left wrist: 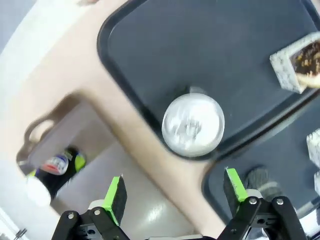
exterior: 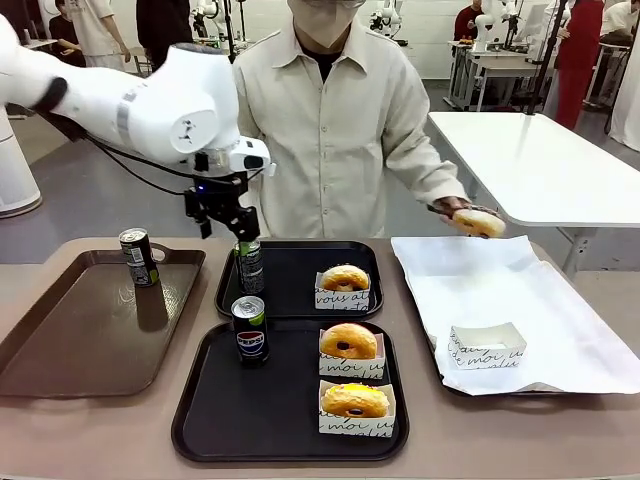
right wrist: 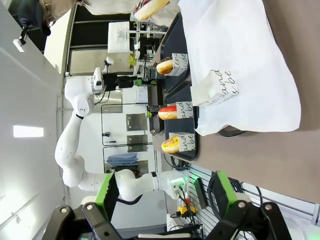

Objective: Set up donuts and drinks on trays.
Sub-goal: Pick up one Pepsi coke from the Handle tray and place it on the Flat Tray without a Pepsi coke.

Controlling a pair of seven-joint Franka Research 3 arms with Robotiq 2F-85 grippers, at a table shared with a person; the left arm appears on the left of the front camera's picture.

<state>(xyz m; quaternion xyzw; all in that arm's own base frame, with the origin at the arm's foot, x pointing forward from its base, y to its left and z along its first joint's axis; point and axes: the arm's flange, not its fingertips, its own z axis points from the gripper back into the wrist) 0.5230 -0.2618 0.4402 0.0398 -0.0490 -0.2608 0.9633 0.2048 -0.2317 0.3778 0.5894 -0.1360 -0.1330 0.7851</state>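
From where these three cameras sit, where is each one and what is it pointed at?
Front view: fixed on the robot's side, facing the person across the table; the left gripper hangs over the far black tray.
Left wrist view: on the left arm, looking down past its open green fingers at a can.
Right wrist view: on the right arm, rolled sideways, open fingers, looking across the table.
Shared: front and left wrist views both show that can.
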